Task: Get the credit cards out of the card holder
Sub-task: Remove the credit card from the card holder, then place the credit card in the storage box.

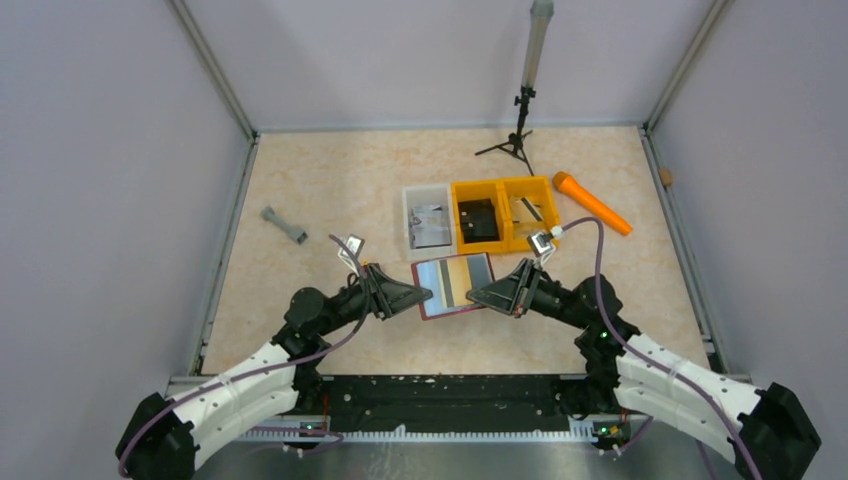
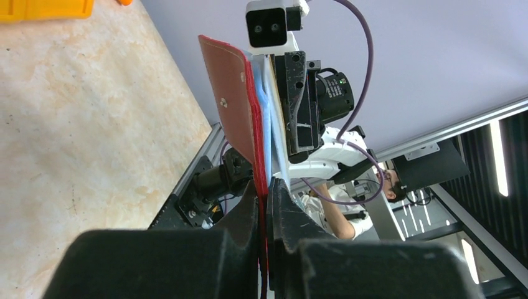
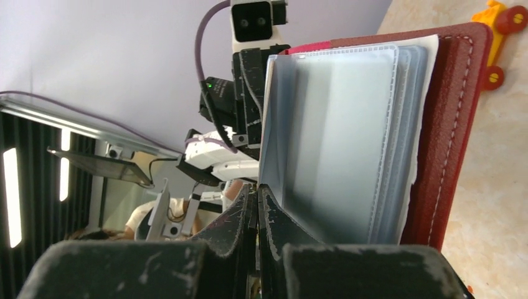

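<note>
The card holder [image 1: 455, 285] hangs open above the middle of the bench [image 1: 330, 180], held up between the two pincers with its maroon cover facing down and its sleeves facing up. The left pincer [image 2: 268, 187] is clamped on the edge of the maroon cover. The right pincer [image 3: 256, 190] is pressed together on the corner of the front clear sleeve. A pale card [image 3: 348, 124] shows through that sleeve, though it is hard to say whether the card itself is caught in the grip. Both arms reach forward from their bases and bend inward, forearms low, wrists level, so the pincers point at each other. Behind the holder stand a clear tray [image 1: 428, 217] and an orange tray [image 1: 505, 212], with an orange cylinder [image 1: 592, 203] to their right and a grey piece [image 1: 284, 225] well off to the left.
</note>
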`<state>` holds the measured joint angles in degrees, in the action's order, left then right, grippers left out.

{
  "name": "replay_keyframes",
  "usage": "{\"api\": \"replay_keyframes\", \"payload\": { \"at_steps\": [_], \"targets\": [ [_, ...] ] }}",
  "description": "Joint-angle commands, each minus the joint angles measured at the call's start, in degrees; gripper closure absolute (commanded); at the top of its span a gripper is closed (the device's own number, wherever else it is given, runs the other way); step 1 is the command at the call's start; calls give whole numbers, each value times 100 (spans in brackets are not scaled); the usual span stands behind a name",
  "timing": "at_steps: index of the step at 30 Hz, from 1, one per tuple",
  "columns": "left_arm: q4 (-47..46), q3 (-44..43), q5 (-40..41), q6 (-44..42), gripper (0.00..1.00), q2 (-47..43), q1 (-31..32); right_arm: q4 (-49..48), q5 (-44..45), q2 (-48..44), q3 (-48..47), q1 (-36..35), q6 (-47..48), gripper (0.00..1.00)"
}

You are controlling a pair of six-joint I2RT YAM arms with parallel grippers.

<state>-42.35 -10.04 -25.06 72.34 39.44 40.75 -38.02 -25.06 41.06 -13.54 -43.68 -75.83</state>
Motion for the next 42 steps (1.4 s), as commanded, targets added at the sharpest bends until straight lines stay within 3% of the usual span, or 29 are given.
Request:
{"api": "replay_keyframes", "payload": {
  "at_steps": [1,7,10,16,24,29,36,39,42],
  "targets": [
    [-16,78,178,-143,100,-143,-14,531,167,-350,-313,159,368,99],
    [-85,53,155,-145,100,-106,-15,745,108,-307,-373,214,490,100],
    [61,58,261,-169,100,-203,-22,1812,299,-480,-694,298,1056,100],
    [1311,-24,624,-439,100,-804,-112,4455,1734,-891,-1552,330,2987,100],
    [1737,59,598,-505,100,-1043,-299,5642,3456,-320,-2414,334,4431,100],
    [1877,27,600,-647,100,-1047,-301,5114,4638,22,-2354,334,3717,100],
    [1897,108,571,-634,100,-1195,-305,3641,6609,846,-2028,334,1397,100],
    [1983,157,589,-640,100,-1348,-300,3750,7380,1433,-2304,405,343,100],
    [2050,199,585,-655,100,-1459,-300,4040,7488,2008,-2563,653,-1156,100]
  ]
}}
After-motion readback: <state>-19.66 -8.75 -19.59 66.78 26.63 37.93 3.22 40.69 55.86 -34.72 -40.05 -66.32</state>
